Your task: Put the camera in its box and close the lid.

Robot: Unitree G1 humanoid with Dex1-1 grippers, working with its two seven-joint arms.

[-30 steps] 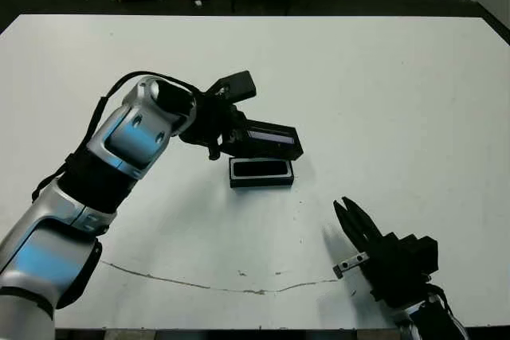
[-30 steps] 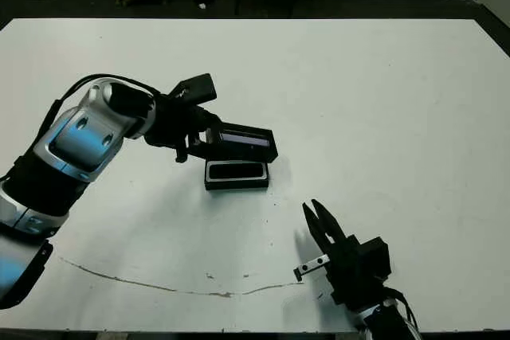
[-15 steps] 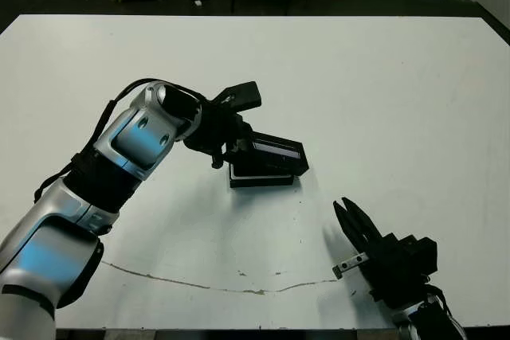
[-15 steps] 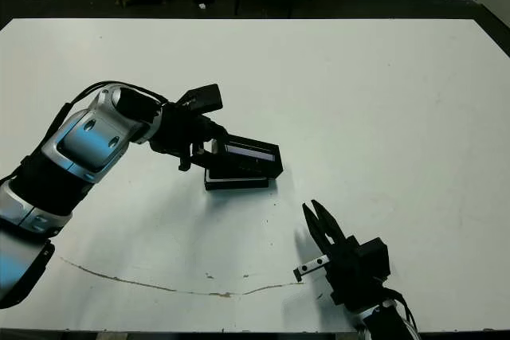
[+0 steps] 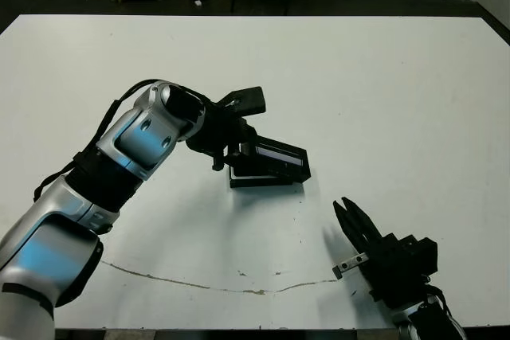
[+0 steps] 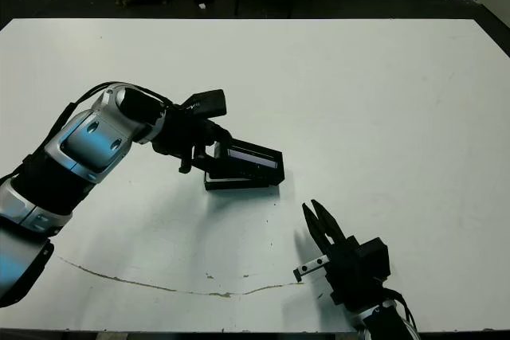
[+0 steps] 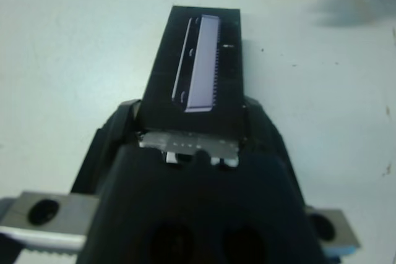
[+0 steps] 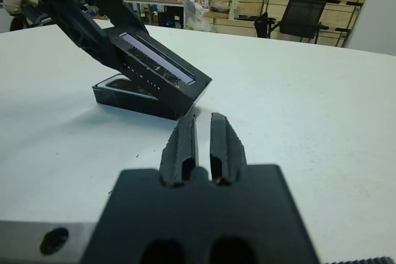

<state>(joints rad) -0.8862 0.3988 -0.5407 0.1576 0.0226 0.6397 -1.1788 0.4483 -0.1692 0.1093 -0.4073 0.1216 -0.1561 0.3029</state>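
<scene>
Two jobs left, seating and release. Head view: left gripper (image 5: 239,145) clamps the lid (image 5: 279,159), tilted over the box (image 5: 259,179) at table centre (far edge low, to hinge down). Wrist views: camera hidden underneath; right gripper (image 8: 202,142) nearly shut, empty, idle at 5 o'clock.

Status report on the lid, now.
Left tool shut on lid, holding it tilted over box, far end low, not yet seated. Right tool empty, near front edge of table. Nothing in the way.
</scene>
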